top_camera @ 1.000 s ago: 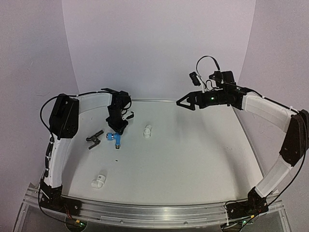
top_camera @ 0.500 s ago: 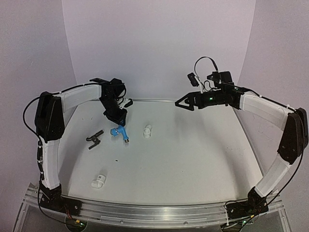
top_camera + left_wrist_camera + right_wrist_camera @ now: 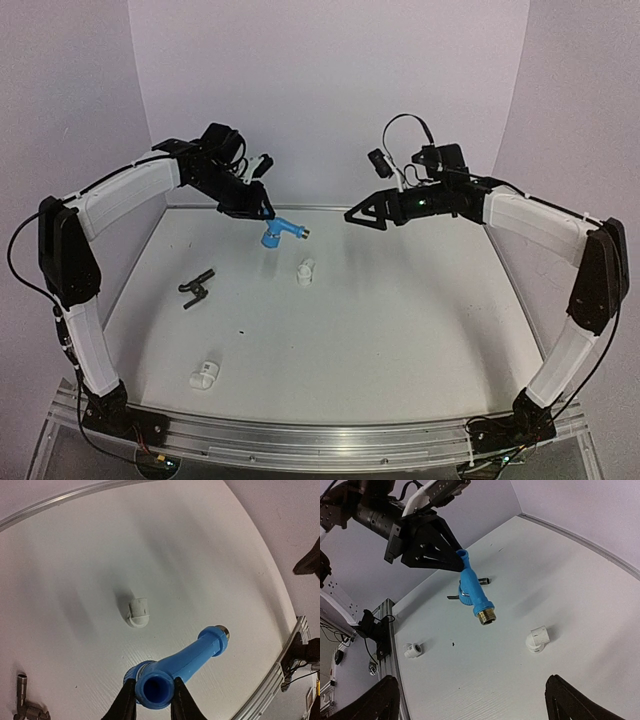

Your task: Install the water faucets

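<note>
The blue water faucet (image 3: 281, 230) hangs in the air above the back of the table, tilted, its brass threaded end (image 3: 487, 616) pointing down toward the right arm. My left gripper (image 3: 257, 209) is shut on the faucet's open blue spout (image 3: 153, 691), one finger on each side. In the right wrist view the faucet (image 3: 471, 590) hangs from the left gripper (image 3: 452, 560). My right gripper (image 3: 360, 216) hovers to the faucet's right, apart from it, open with nothing between its fingers (image 3: 377, 700).
One white elbow fitting (image 3: 305, 270) lies on the table below the faucet, and shows as the elbow fitting (image 3: 137, 613) in the left wrist view. A second white fitting (image 3: 203, 374) lies near the front left. A dark metal handle piece (image 3: 196, 287) lies at the left.
My left arm has lifted the faucet off the table and carried it up, back and to the right. The right gripper has drifted slightly left toward it.
</note>
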`<move>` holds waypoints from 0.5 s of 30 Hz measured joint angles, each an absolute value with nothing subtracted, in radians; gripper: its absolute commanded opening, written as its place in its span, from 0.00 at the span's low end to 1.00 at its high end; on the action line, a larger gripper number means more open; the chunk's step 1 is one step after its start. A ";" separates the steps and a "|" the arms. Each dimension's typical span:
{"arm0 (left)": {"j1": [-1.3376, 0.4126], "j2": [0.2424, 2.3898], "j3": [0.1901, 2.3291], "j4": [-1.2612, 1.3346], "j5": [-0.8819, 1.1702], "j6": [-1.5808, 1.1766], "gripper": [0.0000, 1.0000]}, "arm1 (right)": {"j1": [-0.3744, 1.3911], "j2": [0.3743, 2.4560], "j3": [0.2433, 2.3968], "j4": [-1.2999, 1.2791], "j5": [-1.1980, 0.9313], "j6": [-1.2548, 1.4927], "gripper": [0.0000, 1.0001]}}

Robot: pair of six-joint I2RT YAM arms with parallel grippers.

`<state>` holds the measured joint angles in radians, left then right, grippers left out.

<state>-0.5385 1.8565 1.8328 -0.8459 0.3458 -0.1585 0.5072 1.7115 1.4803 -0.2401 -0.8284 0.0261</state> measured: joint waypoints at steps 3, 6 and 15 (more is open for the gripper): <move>-0.542 1.832 1.821 -0.797 0.386 -0.196 0.00 | 0.541 1.733 1.501 -0.239 -0.821 0.023 0.96; -0.545 1.829 1.819 -0.777 0.428 -0.215 0.00 | 0.566 1.752 1.520 -0.241 -0.813 -0.005 0.95; -0.561 1.829 1.805 -0.758 0.545 -0.229 0.00 | 0.602 1.790 1.586 -0.240 -0.798 -0.081 0.86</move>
<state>-0.5610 1.8286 1.8053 -0.7578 0.5449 -0.2287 0.6018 1.7897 1.5860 -0.2401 -0.7979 -0.0811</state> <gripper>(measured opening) 0.196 0.905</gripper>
